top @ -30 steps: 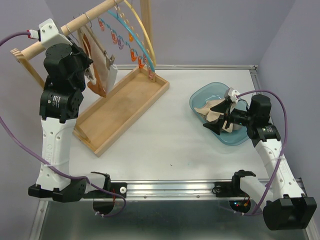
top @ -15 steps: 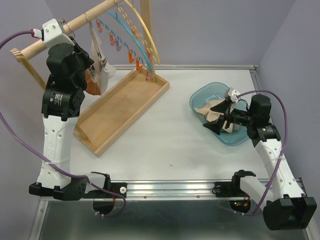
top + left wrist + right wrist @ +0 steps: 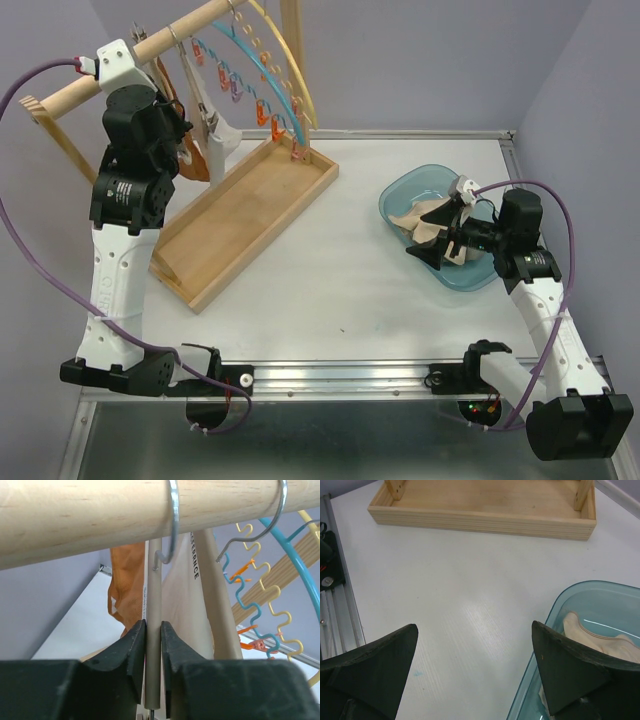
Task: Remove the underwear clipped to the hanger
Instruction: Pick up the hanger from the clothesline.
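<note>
Underwear [image 3: 215,145] hangs at the upper left of the top view, clipped to a hanger under the wooden rail [image 3: 190,25], above the wooden tray [image 3: 250,215].

Left wrist view separates the pieces. A rust-orange pair [image 3: 127,590] is left of centre and a cream pair [image 3: 182,600] with a printed waistband is to its right. Both sit behind the hanger [image 3: 153,610], whose wire hook loops over the rail.

Left gripper [image 3: 153,630]: fingers narrow, pinching the hanger's pale bar from both sides. In the top view the arm's black wrist hides this grip. Left arm stands tall, wrist up near the rail.

Right wrist view: right gripper [image 3: 474,626] has its fingers spread wide with nothing between them, bare table [image 3: 470,580] beneath. Beige cloth [image 3: 600,637] lies in the blue bowl [image 3: 555,615] at lower right.

Top view: right arm low, forearm reaching left over the bowl at right centre.
</note>
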